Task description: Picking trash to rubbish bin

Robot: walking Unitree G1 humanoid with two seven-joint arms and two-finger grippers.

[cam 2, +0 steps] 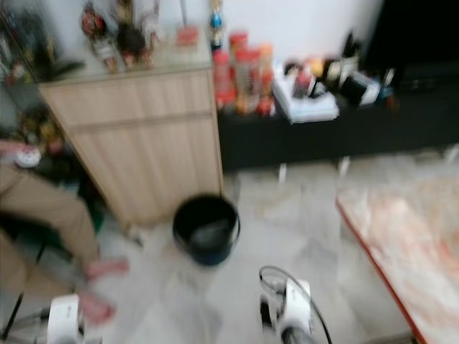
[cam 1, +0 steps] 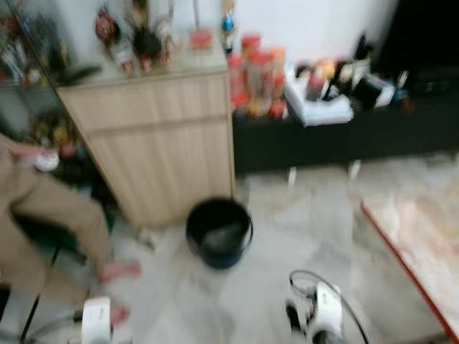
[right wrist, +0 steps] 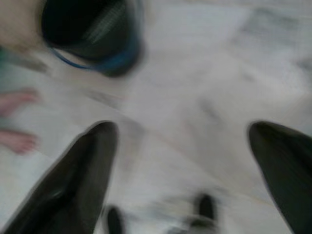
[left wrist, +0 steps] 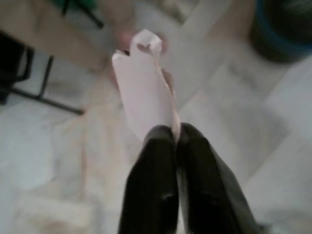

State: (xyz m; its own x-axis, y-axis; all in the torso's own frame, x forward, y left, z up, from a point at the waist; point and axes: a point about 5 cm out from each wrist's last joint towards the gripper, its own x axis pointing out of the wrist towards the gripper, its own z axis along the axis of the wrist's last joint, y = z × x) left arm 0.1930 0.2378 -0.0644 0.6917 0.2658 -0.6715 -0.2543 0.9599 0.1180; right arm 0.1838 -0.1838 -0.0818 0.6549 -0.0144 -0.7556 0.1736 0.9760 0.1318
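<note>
pale floor (cam 1: 301, 229) lies open around bin (cam 1: 219, 231); left gripper (left wrist: 176, 139) clamps paper (left wrist: 144, 92), right gripper (right wrist: 183, 146) spread.

Open floor (cam 1: 287, 236) before bin (cam 1: 219, 231) (cabinet (cam 1: 161, 143) behind)

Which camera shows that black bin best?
The left eye view: the whole bin stands beside the wooden cabinet. The right eye view matches it. Both wrist views catch just part of it, blurred.

Even, soft indoor light; every view is smeared by motion blur, and the dark upper right corner lacks detail.
</note>
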